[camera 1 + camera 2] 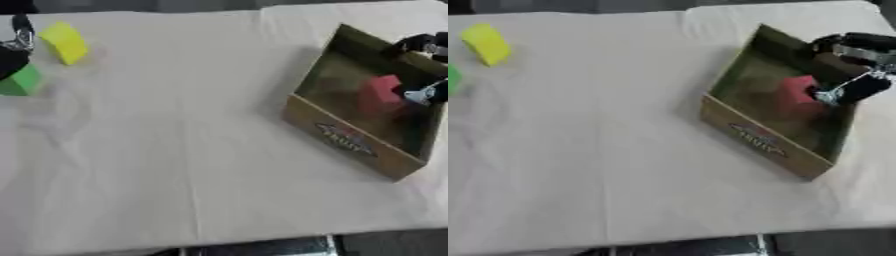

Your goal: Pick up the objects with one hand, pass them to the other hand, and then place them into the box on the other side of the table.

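Note:
A brown cardboard box (pixel 754 137) stands askew on the right side of the table. A red block (pixel 798 92) is inside it, near the far right wall. My right hand (pixel 859 86) reaches over the box's right rim, its fingers spread, one fingertip just beside the red block. A yellow block (pixel 65 42) lies at the far left. A green block (pixel 19 81) sits just below it at the left edge. My left hand (pixel 10 59) shows only partly at the left edge, right above the green block.
A white cloth (pixel 184 150) covers the table, wrinkled on the left. The table's front edge runs along the bottom, with dark floor below it.

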Motion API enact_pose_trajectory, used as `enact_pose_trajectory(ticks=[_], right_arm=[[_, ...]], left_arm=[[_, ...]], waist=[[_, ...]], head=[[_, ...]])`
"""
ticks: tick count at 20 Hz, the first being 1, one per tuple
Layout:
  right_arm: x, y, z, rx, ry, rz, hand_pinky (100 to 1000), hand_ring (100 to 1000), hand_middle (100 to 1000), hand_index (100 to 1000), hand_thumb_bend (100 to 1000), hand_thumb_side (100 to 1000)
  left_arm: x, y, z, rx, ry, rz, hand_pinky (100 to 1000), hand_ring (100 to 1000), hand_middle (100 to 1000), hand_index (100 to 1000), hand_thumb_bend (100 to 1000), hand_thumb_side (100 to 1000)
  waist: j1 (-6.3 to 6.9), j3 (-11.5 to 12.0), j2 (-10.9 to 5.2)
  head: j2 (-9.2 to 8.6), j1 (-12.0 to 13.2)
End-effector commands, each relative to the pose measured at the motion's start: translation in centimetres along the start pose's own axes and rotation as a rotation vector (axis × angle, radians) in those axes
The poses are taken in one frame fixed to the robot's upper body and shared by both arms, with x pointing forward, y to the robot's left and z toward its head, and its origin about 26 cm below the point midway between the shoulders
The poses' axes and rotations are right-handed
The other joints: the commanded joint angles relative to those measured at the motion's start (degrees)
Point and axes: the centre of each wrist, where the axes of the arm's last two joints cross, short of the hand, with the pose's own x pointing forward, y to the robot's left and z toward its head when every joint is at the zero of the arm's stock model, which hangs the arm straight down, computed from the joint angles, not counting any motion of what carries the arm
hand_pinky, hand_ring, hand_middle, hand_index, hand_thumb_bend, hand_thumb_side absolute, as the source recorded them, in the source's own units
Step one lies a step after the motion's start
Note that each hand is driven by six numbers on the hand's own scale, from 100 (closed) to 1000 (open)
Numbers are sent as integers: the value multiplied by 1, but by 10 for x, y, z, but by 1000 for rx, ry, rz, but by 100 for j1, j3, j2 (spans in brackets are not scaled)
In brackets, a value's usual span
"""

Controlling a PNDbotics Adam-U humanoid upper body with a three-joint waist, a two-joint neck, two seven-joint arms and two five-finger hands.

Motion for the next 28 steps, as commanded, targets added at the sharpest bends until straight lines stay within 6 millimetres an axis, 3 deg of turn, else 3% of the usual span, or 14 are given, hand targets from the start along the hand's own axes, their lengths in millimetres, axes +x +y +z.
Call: enact_pose_trajectory(ticks=[1, 3, 4, 9, 13, 16, 19, 22, 28], right_arm=[[12, -31, 10, -195, -49, -51, 959, 801, 795, 905, 100, 111], [20, -41, 14, -311, -87, -129, 970, 789, 788, 894, 100, 174], [24, -45, 16, -356, -104, -168, 978, 781, 785, 889, 100, 338], [33, -55, 23, -468, -171, -333, 1000, 770, 784, 890, 100, 484], [34, -59, 29, -534, -207, -428, 991, 744, 756, 865, 100, 444], [36, -60, 31, -579, -211, -480, 987, 726, 739, 851, 100, 462], [38, -62, 33, -612, -221, -522, 990, 724, 736, 848, 100, 514], [40, -63, 35, -614, -246, -529, 994, 733, 745, 855, 100, 586], [36, -60, 39, -610, -238, -559, 1000, 735, 750, 861, 100, 619]], left_arm=[[2, 16, -8, 53, -22, -28, 804, 745, 605, 798, 261, 271], [1, 20, -10, 63, -23, -37, 804, 745, 605, 799, 265, 274], [1, 22, -11, 66, -25, -42, 803, 745, 607, 800, 267, 274], [3, 37, -21, 23, -63, -101, 810, 759, 651, 843, 303, 273], [5, 57, -36, -81, -111, -180, 823, 776, 672, 838, 356, 282], [6, 74, -51, -176, -143, -235, 826, 779, 675, 813, 378, 285], [6, 87, -65, -251, -166, -269, 832, 791, 690, 827, 407, 299], [3, 97, -78, -359, -173, -298, 846, 811, 711, 861, 462, 385], [-3, 115, -101, -569, -154, -398, 867, 842, 755, 878, 553, 424]], waist=[[33, -1, -121], [37, -2, -120], [39, -3, -121], [58, -12, -119], [89, -15, -106], [111, -20, -92], [119, -38, -77], [124, -63, -50], [121, -102, 52]], head=[[-9, 36], [-9, 82], [-9, 114], [-9, 285], [-9, 401], [-9, 467], [-9, 526], [-36, 576], [-149, 649]])
